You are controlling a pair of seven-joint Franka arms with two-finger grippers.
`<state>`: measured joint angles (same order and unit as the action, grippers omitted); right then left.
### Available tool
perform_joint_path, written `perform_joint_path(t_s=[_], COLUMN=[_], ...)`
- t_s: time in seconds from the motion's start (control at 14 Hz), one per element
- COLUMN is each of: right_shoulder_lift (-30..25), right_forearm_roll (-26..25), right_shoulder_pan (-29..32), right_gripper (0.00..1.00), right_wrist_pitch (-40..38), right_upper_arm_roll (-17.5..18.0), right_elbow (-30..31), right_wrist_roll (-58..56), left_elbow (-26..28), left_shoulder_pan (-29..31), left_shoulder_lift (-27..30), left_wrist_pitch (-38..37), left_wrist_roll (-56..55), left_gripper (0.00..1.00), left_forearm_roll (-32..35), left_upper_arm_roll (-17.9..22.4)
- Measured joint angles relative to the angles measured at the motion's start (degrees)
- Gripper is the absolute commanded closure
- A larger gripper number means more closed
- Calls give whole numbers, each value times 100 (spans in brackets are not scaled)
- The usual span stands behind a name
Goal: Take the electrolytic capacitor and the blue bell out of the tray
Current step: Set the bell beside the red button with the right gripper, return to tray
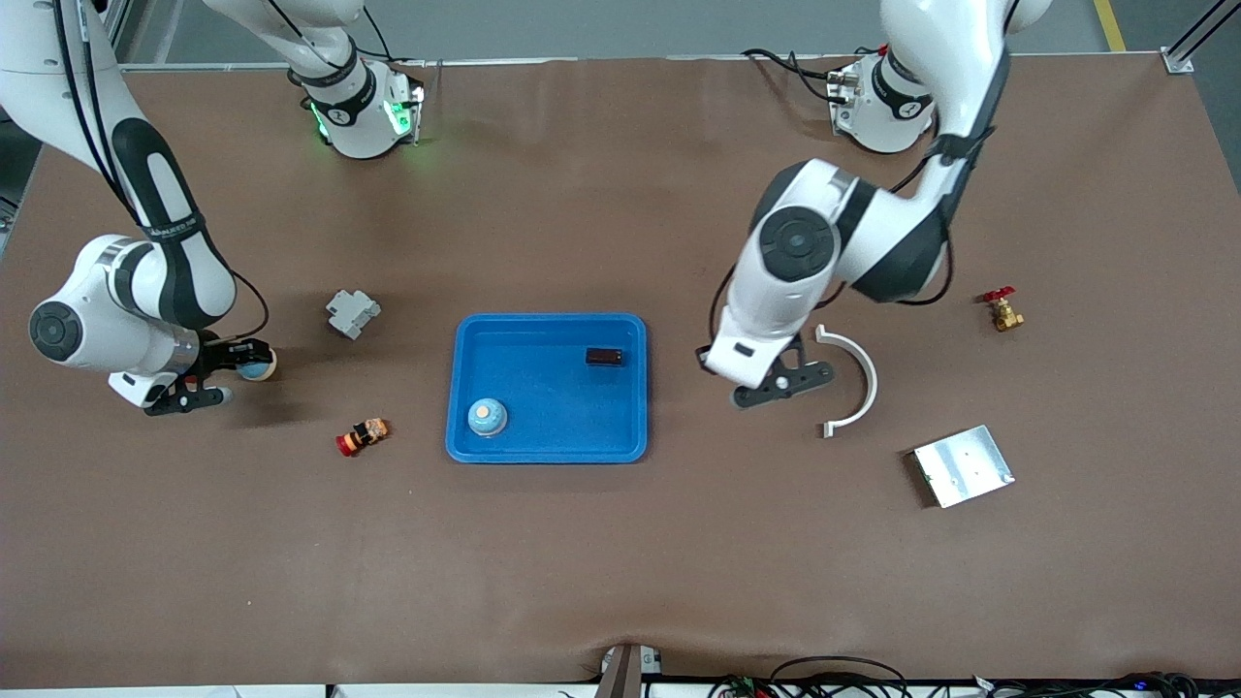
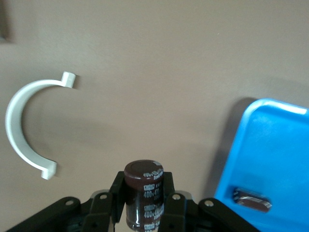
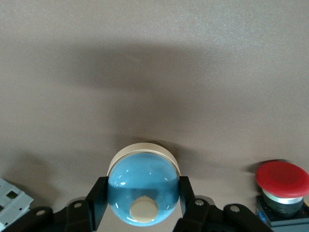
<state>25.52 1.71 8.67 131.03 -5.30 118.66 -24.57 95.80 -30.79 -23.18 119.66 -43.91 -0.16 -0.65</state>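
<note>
My left gripper hangs over the table between the blue tray and a white curved piece. It is shut on a dark brown capacitor, which stands upright between the fingers of the left gripper. At the right arm's end of the table, my right gripper is low over the table and opening around a blue bell. In the right wrist view the right gripper has a finger opening on either side of that bell. Inside the tray lie another blue bell and another dark capacitor.
A grey bracket and a red push button lie between the right gripper and the tray. Toward the left arm's end are the white curved piece, a metal plate and a brass valve with a red handle.
</note>
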Motion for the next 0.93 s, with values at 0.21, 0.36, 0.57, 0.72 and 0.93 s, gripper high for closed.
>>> perform_joint_path(t_s=[0.21,0.36,0.57,0.72,0.93], right_shoulder_lift=[-1,-12,-72,-112,-10], right_forearm_roll=[0,30,243,396,1101], right_shoulder_pan=[-22,-104,-641,-1249,-2073], right_gripper=[0,0,0,0,0], right_wrist_pitch=[-2,-97,-775,-1016,-1063], right_upper_arm_roll=[-1,-2,4,17,23], right_elbow=[-39,-158,-700,-1167,-1706], right_wrist_roll=[-1,9,739,1876,3282], left_elbow=[358,479,919,1384,1768], left_shoulder_pan=[78,82,181,299,497], left_shoulder_lift=[157,157,204,247,275], left_wrist_pitch=[147,206,681,1259,1520], left_wrist_roll=[239,389,847,1181,1591], left_gripper=[100,100,100,100,100], left_forearm_roll=[-1,-1,-1,-1,6], left_upper_arm_roll=[-18,-34,-33,-35,-32])
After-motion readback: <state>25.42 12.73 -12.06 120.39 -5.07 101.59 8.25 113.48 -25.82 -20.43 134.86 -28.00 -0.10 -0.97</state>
